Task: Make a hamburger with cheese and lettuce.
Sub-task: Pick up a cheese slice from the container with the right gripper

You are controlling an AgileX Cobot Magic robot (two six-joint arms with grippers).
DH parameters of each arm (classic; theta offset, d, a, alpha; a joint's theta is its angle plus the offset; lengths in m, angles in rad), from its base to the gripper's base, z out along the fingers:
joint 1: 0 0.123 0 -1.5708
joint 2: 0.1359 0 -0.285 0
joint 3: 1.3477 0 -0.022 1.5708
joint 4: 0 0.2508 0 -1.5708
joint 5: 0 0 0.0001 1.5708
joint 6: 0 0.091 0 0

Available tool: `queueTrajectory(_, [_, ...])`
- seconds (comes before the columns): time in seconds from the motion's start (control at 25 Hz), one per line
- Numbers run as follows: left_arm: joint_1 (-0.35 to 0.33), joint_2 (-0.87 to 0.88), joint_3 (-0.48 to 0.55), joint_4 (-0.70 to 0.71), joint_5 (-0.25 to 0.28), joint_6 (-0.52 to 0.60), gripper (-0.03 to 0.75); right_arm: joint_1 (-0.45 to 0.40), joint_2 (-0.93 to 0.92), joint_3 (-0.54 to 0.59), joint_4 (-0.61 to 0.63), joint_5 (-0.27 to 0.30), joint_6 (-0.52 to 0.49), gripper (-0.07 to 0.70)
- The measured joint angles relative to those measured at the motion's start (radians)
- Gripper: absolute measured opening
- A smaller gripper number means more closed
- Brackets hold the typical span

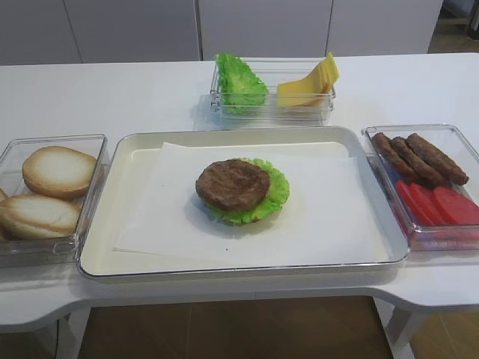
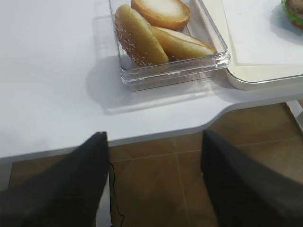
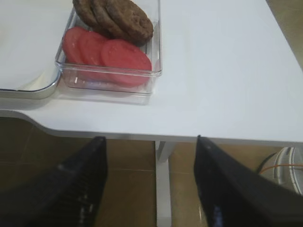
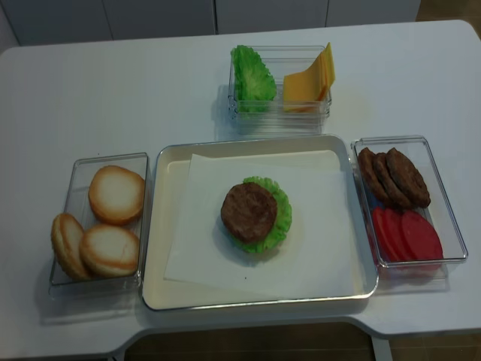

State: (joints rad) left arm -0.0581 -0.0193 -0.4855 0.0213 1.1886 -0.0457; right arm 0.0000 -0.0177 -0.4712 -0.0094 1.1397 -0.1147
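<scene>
1. Tray (image 4: 161, 226) sat mid-table, lined with white paper (image 4: 316, 226).
2. The hamburger (image 4: 255, 213) stood at the middle of the paper: a brown patty (image 1: 233, 184) on top, the lettuce (image 1: 275, 191) showing as a ruffled green rim round it, widest on the right side, and a sliver of bun base at the lower edge.
3. No cheese slice lay on the patty; the only cheese (image 4: 308, 81) in view was the fanned yellow stack in the right half of the clear box (image 4: 279, 114) behind the tray.
4. Bunched green leaves (image 4: 252, 80) stood upright in the left half of that same box.
5. A clear bin (image 4: 75, 169) left of the tray, just beside its rim, held three pale bun halves (image 4: 116, 194); in the left wrist view one showed a seeded crust.
6. A clear bin (image 4: 436, 177) right of the tray held spare patties (image 4: 394, 177) at the far end and overlapping tomato slices (image 4: 409, 235) at the near end.
7. The left gripper (image 2: 154, 177) hung past the table's front edge, over the brown floor, near the bun bin; its two dark fingers (image 2: 71, 189) stood well apart with nothing between them.
8. The right gripper (image 3: 151, 182) likewise hung off the front edge, near the tomato bin, fingers (image 3: 236, 184) spread wide and empty.
9. Neither gripper showed in the two high views.
</scene>
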Motion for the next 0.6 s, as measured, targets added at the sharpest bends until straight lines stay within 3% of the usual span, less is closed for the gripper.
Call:
queueTrajectory(0.28, [0.000, 0.000, 0.000, 0.000, 0.000, 0.000, 0.459, 0.000, 0.037, -0.098, -0.001, -0.032, 0.009, 0.417])
queueTrajectory(0.6, [0.000, 0.000, 0.000, 0.000, 0.000, 0.000, 0.459, 0.000, 0.316, -0.250, 0.106, -0.108, 0.026, 0.415])
